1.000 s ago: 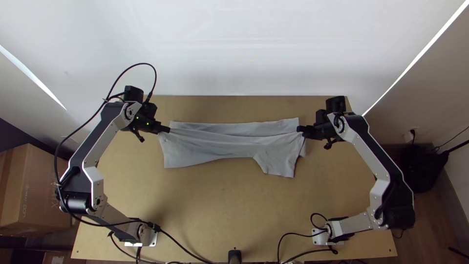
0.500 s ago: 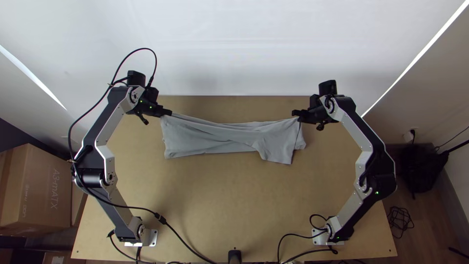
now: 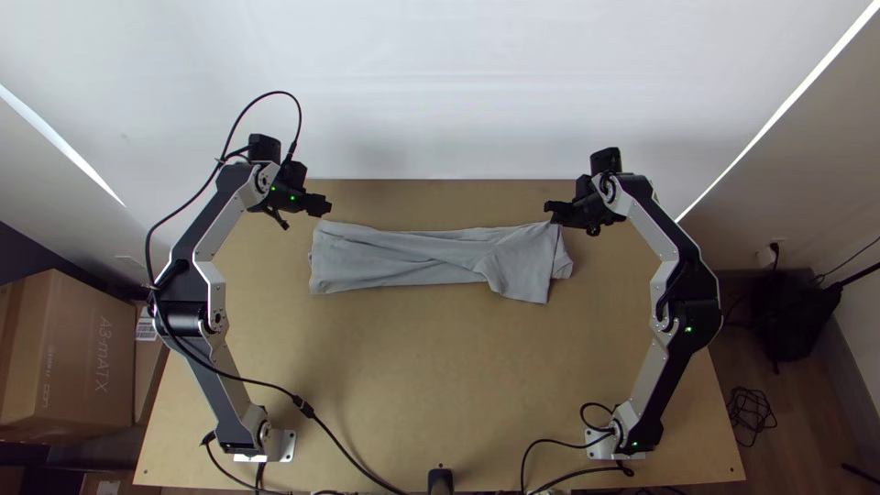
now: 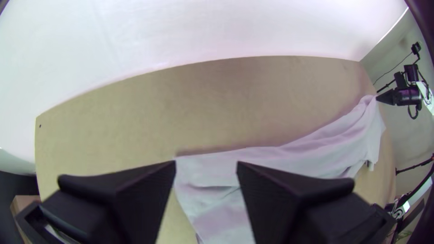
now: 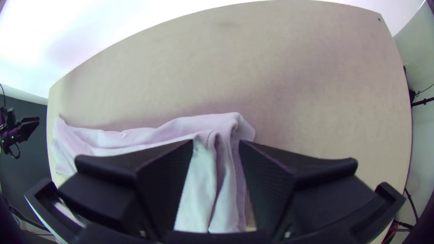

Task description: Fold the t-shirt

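1. A grey t-shirt [image 3: 412,261] lies on the light wooden table [image 3: 412,367], toward the far edge. It is folded into a long, narrow strip running from side to side, with soft creases along it. At its right end, a flap angles down toward the near edge.
2. The left gripper [image 3: 325,206] is just above the strip's far left corner in the top view. In the left wrist view its two flat black fingers [image 4: 140,190] stand wide apart with nothing clamped between them; part of the shirt is seen through the gap.
3. The right gripper [image 3: 551,211] is at the shirt's far right corner. Its fingers [image 5: 289,180] are also wide apart in the right wrist view, with a creased, layered end of the shirt visible between them. Whether they touch the cloth, I cannot tell.
4. A cardboard box [image 3: 78,353] sits beyond the table's left side, and a white surface [image 3: 458,92] rises behind the far edge.
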### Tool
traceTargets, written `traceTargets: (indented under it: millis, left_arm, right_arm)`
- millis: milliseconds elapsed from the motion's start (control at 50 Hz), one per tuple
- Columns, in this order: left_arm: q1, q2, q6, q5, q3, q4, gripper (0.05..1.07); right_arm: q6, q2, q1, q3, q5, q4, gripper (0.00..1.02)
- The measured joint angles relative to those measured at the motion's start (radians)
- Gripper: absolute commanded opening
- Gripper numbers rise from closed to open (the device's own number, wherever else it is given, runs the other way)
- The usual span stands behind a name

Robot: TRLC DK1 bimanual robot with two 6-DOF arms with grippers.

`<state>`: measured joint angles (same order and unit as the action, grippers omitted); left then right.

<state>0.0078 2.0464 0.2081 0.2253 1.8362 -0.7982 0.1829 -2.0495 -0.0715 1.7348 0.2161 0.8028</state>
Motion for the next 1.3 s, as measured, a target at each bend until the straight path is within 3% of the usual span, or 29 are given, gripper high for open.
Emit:
traceTargets:
  millis: [40,180,240,440,560,700,920,1300]
  left_arm:
    - [0.008,-0.006,-0.005,0.024,-0.023,0.021,1.02]
    - [0.058,-0.053,-0.020,0.084,-0.127,0.067,1.02]
    - [0.087,-0.091,-0.026,0.126,-0.182,0.078,1.02]
    - [0.193,-0.259,-0.036,0.322,-0.404,0.142,1.02]
    - [0.241,-0.310,-0.035,0.390,-0.514,0.150,1.02]
    - [0.272,-0.314,-0.032,0.448,-0.612,0.158,1.02]
    - [0.280,-0.304,-0.032,0.471,-0.647,0.220,1.02]
    - [0.250,-0.161,-0.057,0.467,-0.646,0.312,1.02]
  right_arm:
    - [0.004,0.002,0.008,0.000,0.000,0.002,0.90]
    - [0.039,0.031,0.036,-0.007,0.016,0.024,0.94]
    - [0.068,0.075,0.049,-0.019,0.093,0.038,0.98]
    - [0.158,0.271,0.075,-0.027,0.323,0.077,0.98]
    - [0.232,0.328,0.102,-0.027,0.501,0.099,0.98]
    - [0.298,0.335,0.149,-0.027,0.606,0.103,0.98]
    - [0.365,0.357,0.172,-0.027,0.649,0.104,0.98]
    - [0.383,0.422,0.195,-0.027,0.649,0.104,0.98]
